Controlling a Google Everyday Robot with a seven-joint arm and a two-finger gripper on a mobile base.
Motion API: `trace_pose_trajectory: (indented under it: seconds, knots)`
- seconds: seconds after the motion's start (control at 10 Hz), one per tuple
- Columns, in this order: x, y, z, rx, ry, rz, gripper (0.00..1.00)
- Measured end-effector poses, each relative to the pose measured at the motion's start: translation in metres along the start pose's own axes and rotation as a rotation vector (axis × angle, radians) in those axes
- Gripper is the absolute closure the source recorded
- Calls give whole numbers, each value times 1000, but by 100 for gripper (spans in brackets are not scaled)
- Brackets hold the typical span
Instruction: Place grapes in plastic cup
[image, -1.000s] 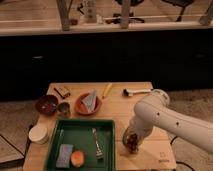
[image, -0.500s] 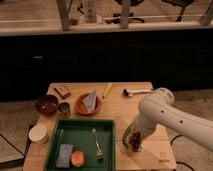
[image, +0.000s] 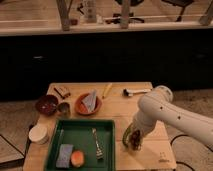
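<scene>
White arm comes in from 3 o'clock. End effector low over bench, at 3 o'clock from green tray. Pale green plastic cup right at it. Dark grapes there too, in cup or beside, cannot tell. End effector wide or narrow: cannot tell.

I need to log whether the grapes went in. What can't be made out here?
- The tool, at the front right of the wooden table: mostly hidden under the white robot arm in the camera view.
- The dark purple-red grapes: whether inside or beside the pale lime-green plastic cup, the tool masks it.
- The arm's far end: cut off by the right edge.
</scene>
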Motion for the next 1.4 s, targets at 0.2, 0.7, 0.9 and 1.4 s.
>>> trace_pose_trajectory:
  seconds: [0.2,0.7,0.9,1.4]
  knots:
    - [1,1,0,-3,-3,3,42]
    - [3,2,1,-9,-9,5,20]
    - [3,2,2,-12,-12,7,20]
    - [1,2,2,-19,-14,6,20]
